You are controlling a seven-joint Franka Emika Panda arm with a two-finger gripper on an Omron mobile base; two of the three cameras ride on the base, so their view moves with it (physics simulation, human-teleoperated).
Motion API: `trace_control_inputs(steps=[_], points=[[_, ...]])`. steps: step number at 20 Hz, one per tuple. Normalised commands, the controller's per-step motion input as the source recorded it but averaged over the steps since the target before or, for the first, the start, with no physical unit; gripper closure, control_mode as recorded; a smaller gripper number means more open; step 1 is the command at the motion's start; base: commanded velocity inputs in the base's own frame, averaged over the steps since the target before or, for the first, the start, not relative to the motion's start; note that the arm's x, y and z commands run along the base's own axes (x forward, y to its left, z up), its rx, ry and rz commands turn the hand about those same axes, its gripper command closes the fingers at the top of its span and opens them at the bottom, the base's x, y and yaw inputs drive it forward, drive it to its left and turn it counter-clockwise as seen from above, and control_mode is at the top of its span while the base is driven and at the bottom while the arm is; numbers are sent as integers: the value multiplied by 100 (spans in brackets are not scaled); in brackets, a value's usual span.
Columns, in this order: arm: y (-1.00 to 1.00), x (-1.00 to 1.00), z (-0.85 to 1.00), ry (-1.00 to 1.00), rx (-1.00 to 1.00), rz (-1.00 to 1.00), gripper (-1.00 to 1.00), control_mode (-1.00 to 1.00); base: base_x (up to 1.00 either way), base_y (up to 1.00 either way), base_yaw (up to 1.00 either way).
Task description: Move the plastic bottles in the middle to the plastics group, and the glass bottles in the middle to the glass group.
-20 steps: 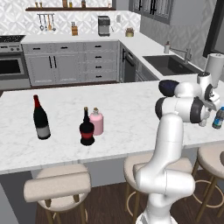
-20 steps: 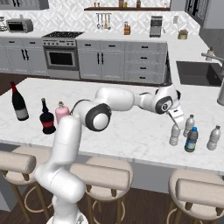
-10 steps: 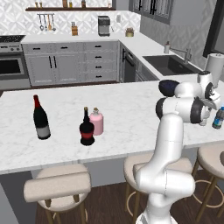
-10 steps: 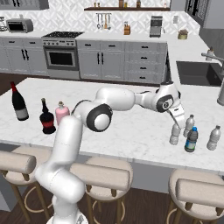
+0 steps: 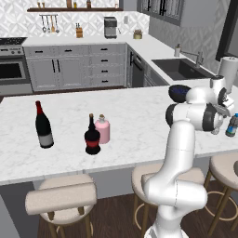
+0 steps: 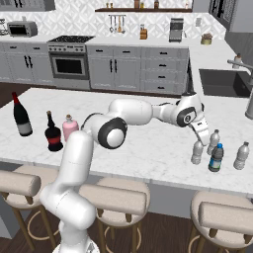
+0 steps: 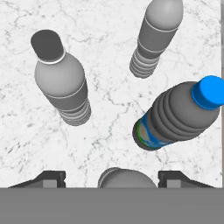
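Hand view: tool (image 7: 112, 177) released (jaws apart) over clear bottle (image 7: 126, 178), blue-capped bottle (image 7: 179, 116) beside.

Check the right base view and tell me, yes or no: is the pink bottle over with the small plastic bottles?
No. The pink bottle stands at the counter's left, beside the squat dark bottle, far from the blue-capped bottle.

Four small bottles (image 6: 216, 157) cluster near the worktop's (image 6: 148, 143) right end; the wine bottle (image 6: 21, 115), squat bottle (image 6: 53, 132) and flask (image 6: 69, 128) stand far left.

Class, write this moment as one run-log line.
gripper: open above clear bottle | blue-capped bottle: standing beside it | pink bottle: beside squat dark bottle
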Motion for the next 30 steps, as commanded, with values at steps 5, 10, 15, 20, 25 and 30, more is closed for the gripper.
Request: trace_control_inputs(steps=[5, 10, 15, 20, 25, 30], points=[[0, -1, 0, 0, 0, 0, -100, -100, 0, 0, 0], [0, -14, 11, -1, 0, 0, -100, -100, 0, 0, 0], [9, -47, 39, -3, 0, 0, -100, -100, 0, 0, 0], [38, -43, 23, -2, 0, 0, -100, -100, 0, 0, 0], [85, -18, 11, -3, 0, 11, -100, -100, 0, 0, 0], [100, 0, 0, -1, 0, 31, -100, -100, 0, 0, 0]])
